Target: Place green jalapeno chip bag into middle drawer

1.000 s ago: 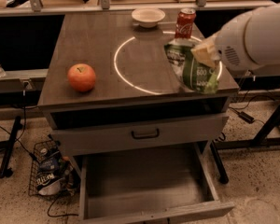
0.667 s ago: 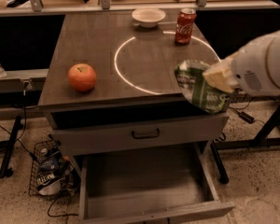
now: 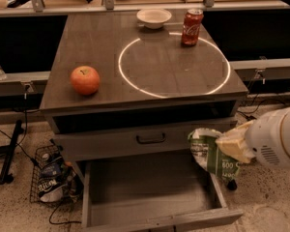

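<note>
While our hand clamps the green jalapeno chip bag by its right edge, we hold it above the right wall of the open middle drawer, below the bench carrying an apple and a soda can.

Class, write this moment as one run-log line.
gripper: beside middle drawer right wall, shut on green jalapeno chip bag | bag: above that wall, not yet inside | drawer: open
</note>
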Motion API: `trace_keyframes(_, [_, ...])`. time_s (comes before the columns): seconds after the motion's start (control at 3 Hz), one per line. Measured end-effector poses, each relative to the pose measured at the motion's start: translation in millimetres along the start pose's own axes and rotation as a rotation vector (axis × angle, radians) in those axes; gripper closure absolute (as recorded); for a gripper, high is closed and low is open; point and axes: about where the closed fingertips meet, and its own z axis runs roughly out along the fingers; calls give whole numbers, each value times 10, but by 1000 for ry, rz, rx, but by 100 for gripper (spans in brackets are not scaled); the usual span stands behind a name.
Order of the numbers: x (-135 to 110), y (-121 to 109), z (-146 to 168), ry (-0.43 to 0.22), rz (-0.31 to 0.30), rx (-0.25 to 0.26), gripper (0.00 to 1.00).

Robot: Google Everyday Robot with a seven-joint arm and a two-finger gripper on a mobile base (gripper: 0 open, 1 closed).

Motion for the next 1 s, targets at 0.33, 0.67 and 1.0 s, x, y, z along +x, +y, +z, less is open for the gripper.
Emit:
trace_keyframes(0.33, [466, 156, 481, 56, 44, -78, 100])
trace_keyframes(0.67, [620, 205, 627, 75, 60, -104, 100])
trace_keyframes(1.0, [620, 206, 627, 75, 60, -104, 100])
